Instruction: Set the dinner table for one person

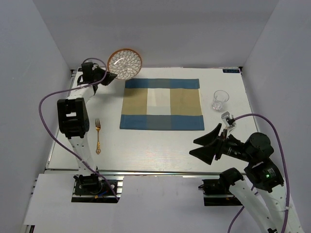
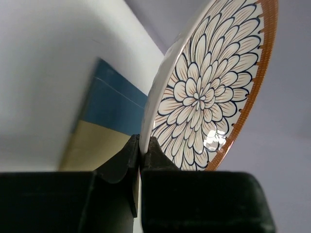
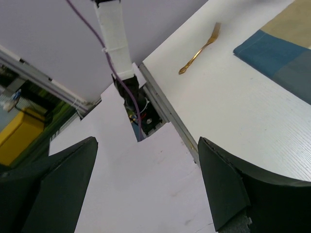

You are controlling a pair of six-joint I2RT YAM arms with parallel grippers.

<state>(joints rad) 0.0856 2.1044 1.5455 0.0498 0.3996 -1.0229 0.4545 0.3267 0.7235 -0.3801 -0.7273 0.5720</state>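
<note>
Plate [image 1: 125,63] — round, glazed, petal-patterned, orange rim — pinched at its edge by left fingers [image 2: 121,162], tilted above far-left corner of flat white worktop [image 1: 160,145]; right fingers [image 1: 208,137] spread wide over near edge.

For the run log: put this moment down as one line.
left hand: shut on plate, tilted, far-left corner | right hand: open, empty | fork, glass, placemat: on table
</note>
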